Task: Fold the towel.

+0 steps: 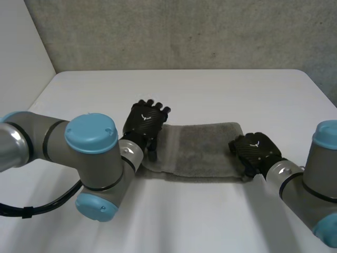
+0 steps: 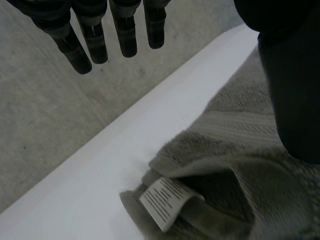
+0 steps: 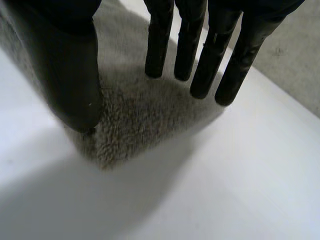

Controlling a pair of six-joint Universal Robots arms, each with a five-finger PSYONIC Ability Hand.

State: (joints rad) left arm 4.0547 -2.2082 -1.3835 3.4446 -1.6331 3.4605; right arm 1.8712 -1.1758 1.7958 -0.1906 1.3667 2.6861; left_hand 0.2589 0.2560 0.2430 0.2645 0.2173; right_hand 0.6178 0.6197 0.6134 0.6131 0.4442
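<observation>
A grey towel (image 1: 202,150) lies folded into a long strip across the middle of the white table (image 1: 210,95). My left hand (image 1: 146,120) hovers at the strip's left end, open, with straight fingers (image 2: 125,35) reaching past the towel (image 2: 235,150) and the thumb over it. A white label (image 2: 162,200) sticks out from between the layers there. At the strip's right end my right hand (image 1: 256,149) is open: straight fingers (image 3: 187,45) stand over the towel's corner (image 3: 135,115) and the thumb comes down beside them, with the cloth flat on the table.
A grey textured wall (image 1: 184,31) rises behind the table's far edge. Bare tabletop (image 3: 225,175) surrounds the towel on all sides. Both arms come in from the near side.
</observation>
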